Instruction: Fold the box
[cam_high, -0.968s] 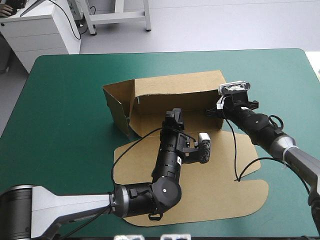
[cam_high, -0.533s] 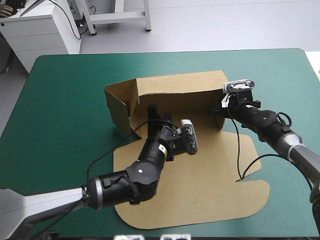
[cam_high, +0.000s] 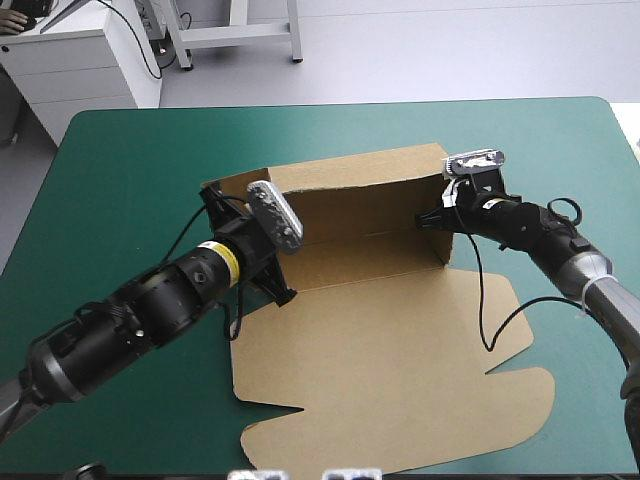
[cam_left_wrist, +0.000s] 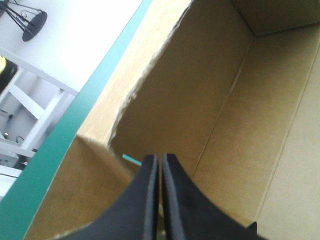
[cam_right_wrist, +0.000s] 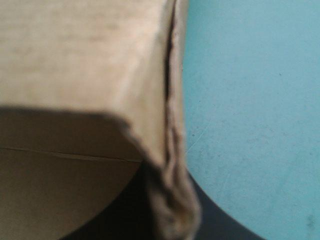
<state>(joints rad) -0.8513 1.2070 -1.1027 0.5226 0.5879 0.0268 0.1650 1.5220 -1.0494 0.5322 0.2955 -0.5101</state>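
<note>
The box (cam_high: 370, 300) sits in the middle of the surface (cam_high: 120, 180), walls up, lid flat. The left end effector (cam_left_wrist: 160, 157) is shut and empty above the box, and the right end effector (cam_high: 428, 219) pinches its right end wall. Looks like light, stiff board, so I'd grab it near the creases.

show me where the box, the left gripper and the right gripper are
box (cam_high: 400, 350): high view, on the flat lid panel
left gripper (cam_left_wrist: 160, 157): left wrist view, between its fingertips above the box
right gripper (cam_high: 430, 218): high view, fingertips at the box's right end wall
</note>
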